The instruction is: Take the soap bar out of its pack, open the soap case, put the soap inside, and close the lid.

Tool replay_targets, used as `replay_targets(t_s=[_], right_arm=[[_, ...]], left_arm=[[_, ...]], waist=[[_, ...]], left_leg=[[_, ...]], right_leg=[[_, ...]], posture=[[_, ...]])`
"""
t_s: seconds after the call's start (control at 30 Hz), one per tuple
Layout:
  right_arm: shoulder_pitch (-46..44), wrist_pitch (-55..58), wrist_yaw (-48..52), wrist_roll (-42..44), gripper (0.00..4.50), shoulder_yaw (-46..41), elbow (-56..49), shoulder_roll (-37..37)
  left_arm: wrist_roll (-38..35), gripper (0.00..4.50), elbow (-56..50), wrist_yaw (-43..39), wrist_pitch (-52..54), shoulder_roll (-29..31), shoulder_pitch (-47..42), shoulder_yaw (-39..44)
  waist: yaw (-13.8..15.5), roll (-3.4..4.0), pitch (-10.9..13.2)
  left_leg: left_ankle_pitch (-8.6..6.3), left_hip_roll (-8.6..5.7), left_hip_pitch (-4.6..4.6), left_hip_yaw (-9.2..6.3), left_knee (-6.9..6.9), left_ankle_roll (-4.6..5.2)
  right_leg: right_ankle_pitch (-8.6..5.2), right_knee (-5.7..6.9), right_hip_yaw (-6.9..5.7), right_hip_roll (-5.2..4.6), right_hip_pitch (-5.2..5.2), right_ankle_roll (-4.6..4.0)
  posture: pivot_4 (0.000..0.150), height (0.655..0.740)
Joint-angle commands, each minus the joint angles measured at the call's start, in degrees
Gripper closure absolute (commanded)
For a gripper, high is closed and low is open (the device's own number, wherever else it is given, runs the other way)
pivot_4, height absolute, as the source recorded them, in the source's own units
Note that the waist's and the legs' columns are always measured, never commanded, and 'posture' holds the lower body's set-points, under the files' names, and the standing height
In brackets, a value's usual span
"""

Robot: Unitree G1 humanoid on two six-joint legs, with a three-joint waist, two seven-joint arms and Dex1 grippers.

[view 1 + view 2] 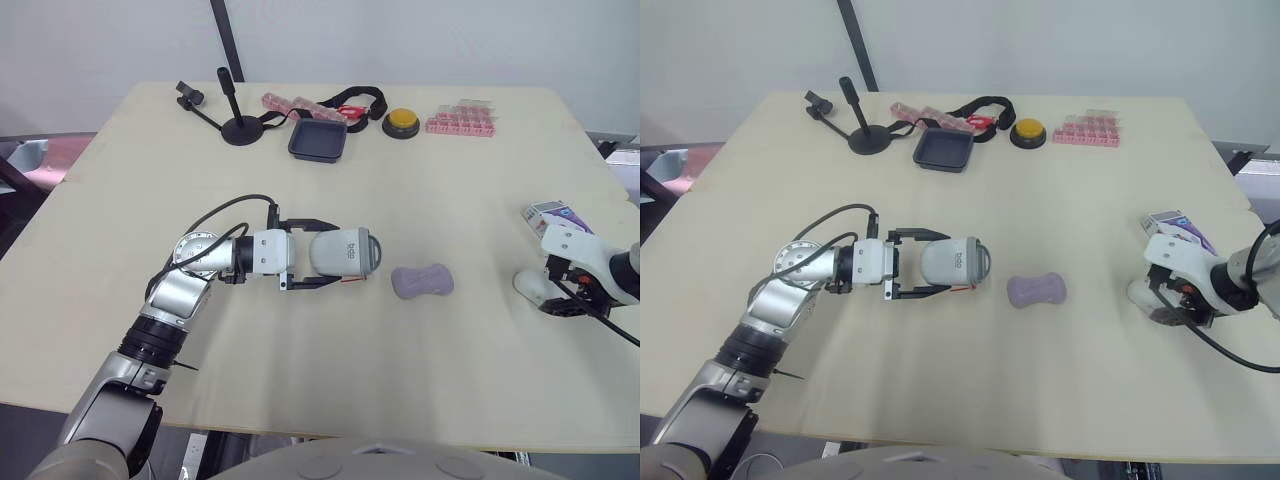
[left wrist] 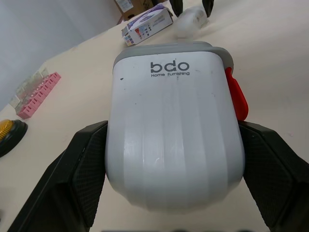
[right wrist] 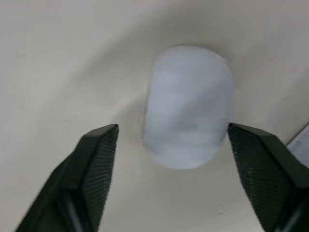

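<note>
The left gripper (image 1: 336,254) is clamped on the white soap case (image 2: 174,140), one black finger pressed to each of its long sides. The case's grey-banded end points away from the wrist, and a red tab (image 2: 236,96) juts out beside one finger. We cannot tell whether the case rests on the tabletop (image 1: 300,380) or hangs just above it.

Just beyond that grey end, apart from the case, the purple soap bar (image 1: 421,281) lies bare on the tabletop, between the two grippers.

The right gripper (image 3: 171,126) is low over the tabletop with its fingers spread wide. A pale, rounded white piece (image 3: 188,106) sits between and just ahead of the fingertips, and we see a gap on at least one side. The soap pack (image 1: 553,214), a small white and purple box, lies just beside this gripper on its far side.

Well beyond both grippers, along the far edge, we see a black stand (image 1: 235,120), a dark tray (image 1: 318,139), a yellow button (image 1: 401,121) and a pink rack (image 1: 460,120).
</note>
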Motion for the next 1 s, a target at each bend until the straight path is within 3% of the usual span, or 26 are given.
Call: replay_targets(t_s=[0.03, 0.2, 0.3, 0.43, 0.53, 0.63, 0.83, 1.0], right_arm=[[0.72, -1.83, 0.87, -0.36, 0.02, -4.67, 0.47, -0.08], [2.98, -11.16, 0.81, 3.32, 0.02, -16.84, 2.73, 5.90], [3.61, -20.25, 0.74, 8.49, 0.02, -27.97, 2.39, 14.91], [10.30, -22.68, 0.09, 18.71, 0.02, -37.49, -7.83, 27.89], [19.72, -26.59, 0.70, 21.07, 0.02, -37.42, -17.24, 36.06], [29.07, -34.34, 2.79, 17.19, 0.02, -33.13, -21.71, 42.48], [35.55, -48.47, 5.28, 10.07, 0.02, -27.67, -16.86, 48.20], [37.52, -54.14, 6.95, 9.67, 0.02, -26.38, -13.71, 48.74]], left_arm=[[-0.29, 1.02, -2.05, 0.96, 1.30, 0.24, 0.07, 0.66], [-1.08, 1.02, -2.65, 1.49, 6.27, 0.70, 0.08, 1.12], [-3.04, 1.02, -3.50, 0.89, 12.15, 1.30, -0.49, 1.69], [-3.75, 1.02, -4.02, -0.53, 16.84, 2.45, -1.80, 1.66], [-2.61, 1.02, -3.40, -2.25, 18.73, 3.79, -3.13, 0.69], [-1.31, 1.02, -2.09, -4.49, 20.49, 5.18, -5.01, -0.68], [4.23, 1.02, 0.15, -5.39, 24.87, 6.27, -11.64, -3.85], [7.20, 1.02, -2.62, -5.03, 29.25, 6.44, -15.07, -5.85]], waist=[[-0.03, 0.00, 0.00], [-0.03, 0.00, 0.00], [0.03, -0.02, 0.01], [0.49, -0.02, 0.00], [1.30, 0.00, -0.01], [1.51, 0.00, -0.01], [-0.48, -0.03, 0.00], [-2.52, -0.06, -0.01]], left_leg=[[0.00, 0.00, 0.00, 0.00, 0.00, 0.00], [0.00, 0.00, -0.02, 0.04, 0.04, 0.01], [-0.02, 0.01, -0.11, 0.13, 0.05, 0.02], [-0.03, 0.00, -0.19, 0.09, 0.07, 0.04], [-0.04, -0.01, -0.06, 0.03, 0.06, 0.05], [-0.05, -0.02, -0.03, 0.01, -0.02, 0.04], [0.01, -0.37, 0.04, 0.15, -0.08, 0.11], [0.05, -0.51, 0.03, 0.12, -0.19, 0.19]], right_leg=[[0.00, 0.00, 0.01, 0.00, 0.00, 0.00], [0.01, 0.00, 0.06, -0.01, 0.00, -0.01], [0.01, 0.01, 0.18, 0.02, 0.00, -0.03], [0.02, 0.05, 0.12, 0.04, -0.05, -0.03], [0.02, 0.12, 0.09, 0.07, -0.05, -0.03], [0.01, 0.14, -0.11, -0.02, -0.10, -0.02], [0.00, 0.06, -0.28, -0.61, -0.13, -0.01], [0.01, -0.13, -0.33, -0.75, 0.02, 0.01]], posture=[[0.150, 0.7400], [0.150, 0.7400], [0.150, 0.7400], [0.150, 0.7400], [0.150, 0.7400], [0.150, 0.7400], [0.150, 0.7400], [0.150, 0.7400]])
